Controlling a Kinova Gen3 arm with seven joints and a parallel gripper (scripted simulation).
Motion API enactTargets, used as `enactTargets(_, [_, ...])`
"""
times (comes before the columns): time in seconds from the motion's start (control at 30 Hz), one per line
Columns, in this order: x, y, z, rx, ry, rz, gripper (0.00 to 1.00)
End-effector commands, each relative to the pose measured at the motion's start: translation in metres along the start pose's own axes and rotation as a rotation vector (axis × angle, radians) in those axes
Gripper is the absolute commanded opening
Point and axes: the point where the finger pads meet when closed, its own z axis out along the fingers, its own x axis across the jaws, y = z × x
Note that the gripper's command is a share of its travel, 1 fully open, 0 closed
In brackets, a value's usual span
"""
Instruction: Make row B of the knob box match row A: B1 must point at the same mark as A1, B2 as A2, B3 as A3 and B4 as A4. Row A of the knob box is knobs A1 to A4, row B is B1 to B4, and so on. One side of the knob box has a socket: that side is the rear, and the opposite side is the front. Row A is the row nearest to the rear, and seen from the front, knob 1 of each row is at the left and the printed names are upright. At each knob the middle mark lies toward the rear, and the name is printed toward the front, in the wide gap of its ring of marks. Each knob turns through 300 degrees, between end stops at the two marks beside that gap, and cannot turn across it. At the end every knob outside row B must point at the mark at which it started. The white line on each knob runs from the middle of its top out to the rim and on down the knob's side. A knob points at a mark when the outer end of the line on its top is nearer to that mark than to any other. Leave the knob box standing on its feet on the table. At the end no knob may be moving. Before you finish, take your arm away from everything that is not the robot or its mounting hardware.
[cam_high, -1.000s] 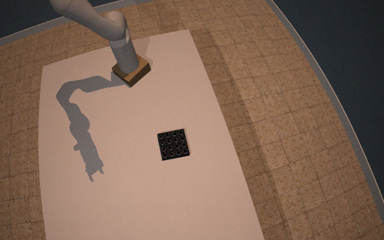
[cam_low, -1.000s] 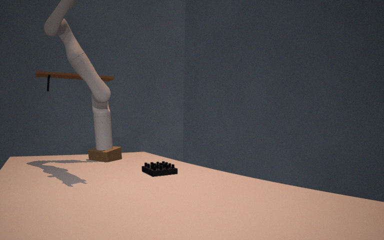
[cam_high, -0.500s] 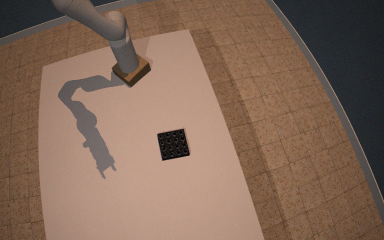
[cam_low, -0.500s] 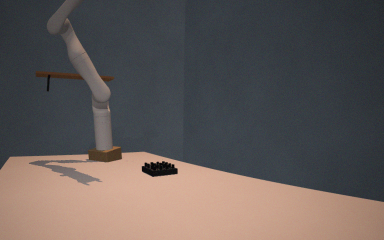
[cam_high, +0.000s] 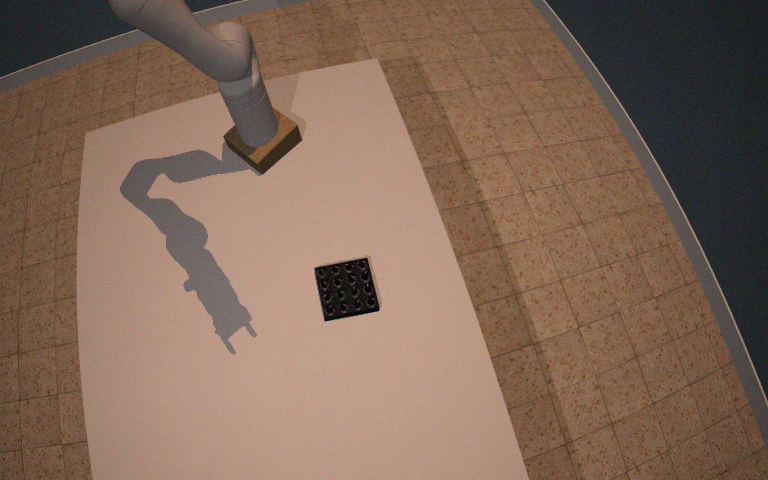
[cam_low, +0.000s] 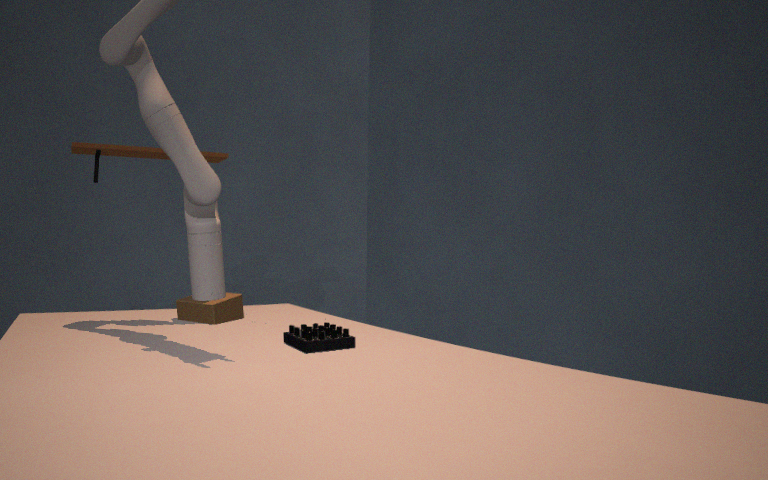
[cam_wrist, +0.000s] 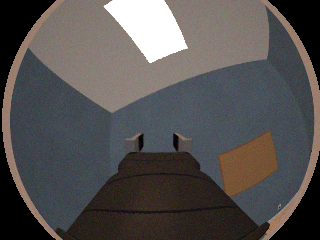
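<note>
Standing on its feet, the knob box (cam_high: 346, 289) sits near the middle of the counter (cam_high: 169, 396), somewhat toward its right edge; its knob lines are too small to read. Well apart, near the counter's far edge, the arm (cam_low: 169, 130) rises from a wooden block (cam_low: 210, 308) and leaves the top and exterior views. In the wrist view the jaws stand fully open, holding nothing, aimed at wall and ceiling
</note>
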Motion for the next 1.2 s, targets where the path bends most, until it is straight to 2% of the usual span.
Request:
enactTargets(0.0, [-0.001, 0.005, 0.002, -0.011, 0.007, 0.006, 1.0])
enactTargets(0.07, [-0.001, 0.004, 0.002, -0.01, 0.007, 0.006, 1.0])
enactTargets(0.1, [-0.031, 0.03, 0.008, -0.061, -0.011, -0.002, 1.0])
enactTargets(0.37, [-0.031, 0.028, 0.008, -0.058, -0.01, -0.001, 1.0])
enactTargets(0.4, [-0.055, 0.059, 0.014, -0.114, -0.02, -0.01, 1.0])
enactTargets(0.67, [-0.055, 0.057, 0.014, -0.112, -0.019, -0.01, 1.0])
enactTargets(0.7, [-0.076, 0.089, 0.019, -0.169, -0.026, -0.018, 1.0])
enactTargets(1.0, [-0.076, 0.087, 0.019, -0.166, -0.025, -0.018, 1.0])
enactTargets(1.03, [-0.095, 0.122, 0.022, -0.226, -0.029, -0.025, 1.0])
enactTargets(1.17, [-0.096, 0.124, 0.022, -0.229, -0.029, -0.025, 1.0])
